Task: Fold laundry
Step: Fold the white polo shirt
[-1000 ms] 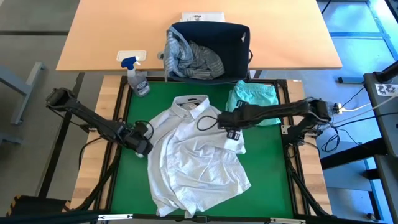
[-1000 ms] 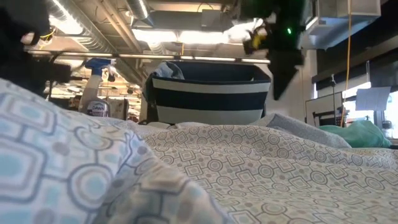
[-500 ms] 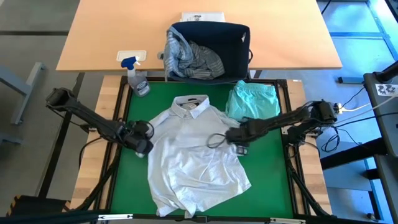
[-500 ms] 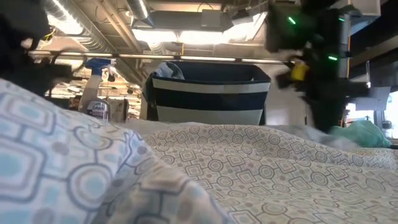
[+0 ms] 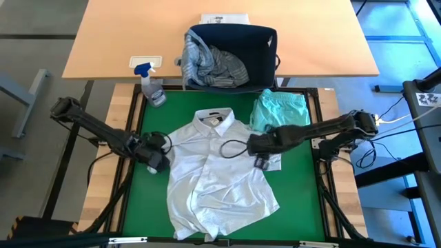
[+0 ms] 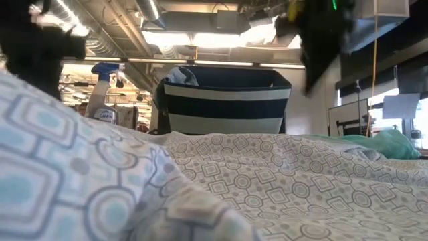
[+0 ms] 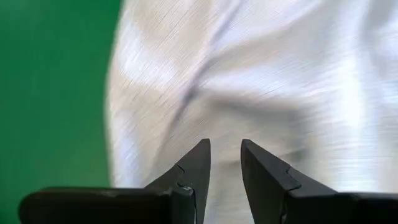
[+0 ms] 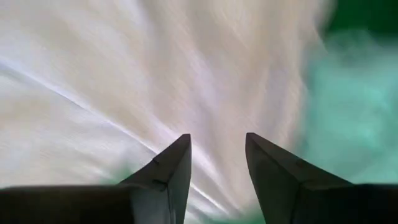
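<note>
Two claws at the patterned shirt [image 5: 217, 172] spread on the green bench [image 5: 303, 200], left claw [image 5: 160, 162] at its left edge, right claw [image 5: 260, 160] at its right edge beside the mint garment [image 5: 281, 110], both slightly parted, empty, bare green beyond each edge

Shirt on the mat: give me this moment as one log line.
shirt: spread on green mat | left gripper: open, at left sleeve | right gripper: open, over right side | mint garment: beside collar

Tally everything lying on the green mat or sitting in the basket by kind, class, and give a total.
Garments: 3 (patterned collared shirt, mint-teal garment, grey-blue striped shirt)
Spray bottles: 1
Total: 4
</note>
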